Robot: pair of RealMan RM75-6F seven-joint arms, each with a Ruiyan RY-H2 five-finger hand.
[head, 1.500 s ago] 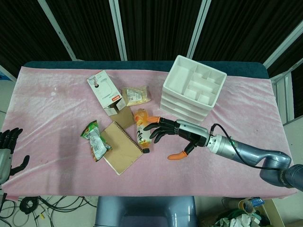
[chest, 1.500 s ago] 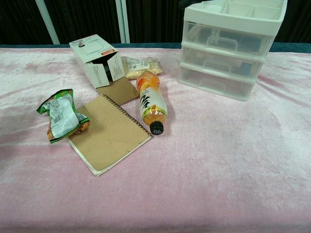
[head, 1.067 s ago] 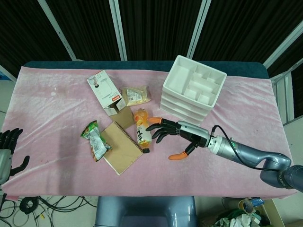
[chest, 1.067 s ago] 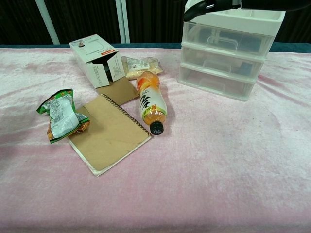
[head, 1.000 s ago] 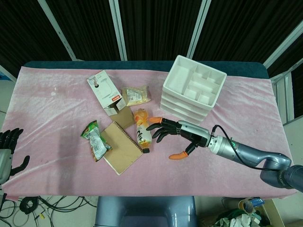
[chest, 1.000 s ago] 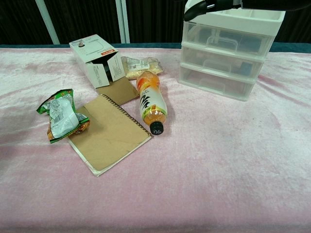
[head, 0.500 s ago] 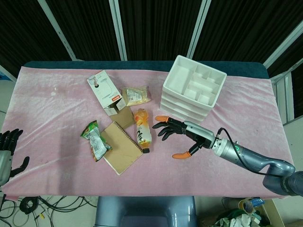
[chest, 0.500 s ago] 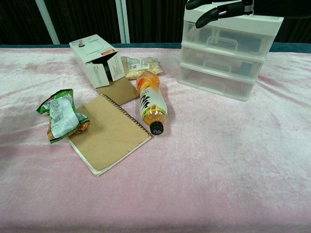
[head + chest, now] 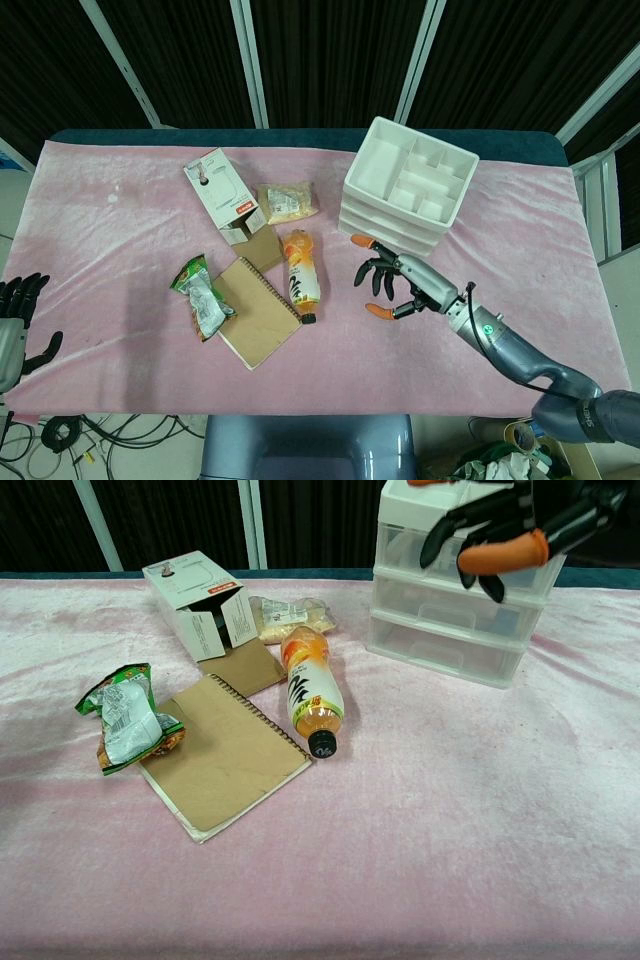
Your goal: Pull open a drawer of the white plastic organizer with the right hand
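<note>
The white plastic organizer [image 9: 408, 190] stands at the back right of the pink-covered surface [image 9: 120, 230], its 3 clear drawers all shut, facing the robot. The right hand [image 9: 395, 283] hovers just in front of the drawer stack with its fingers spread wide and holding nothing; in the chest view it [image 9: 505, 525] sits level with the top drawer [image 9: 460, 560], though whether any fingertip touches the front I cannot tell. The left hand [image 9: 18, 320] rests at the far left edge, empty, fingers loosely apart. The step in hand looks like the final approach to a handle. To do it well, the fingertips should likely hook under the recessed handle at the drawer's middle, not its corner, so the pull runs straight and the drawer does not jam. The organizer looks light, so a slow, level draw seems wise, lest the whole unit slide forward. The orange bottle [image 9: 302, 271] lies near and should be kept clear of.
</note>
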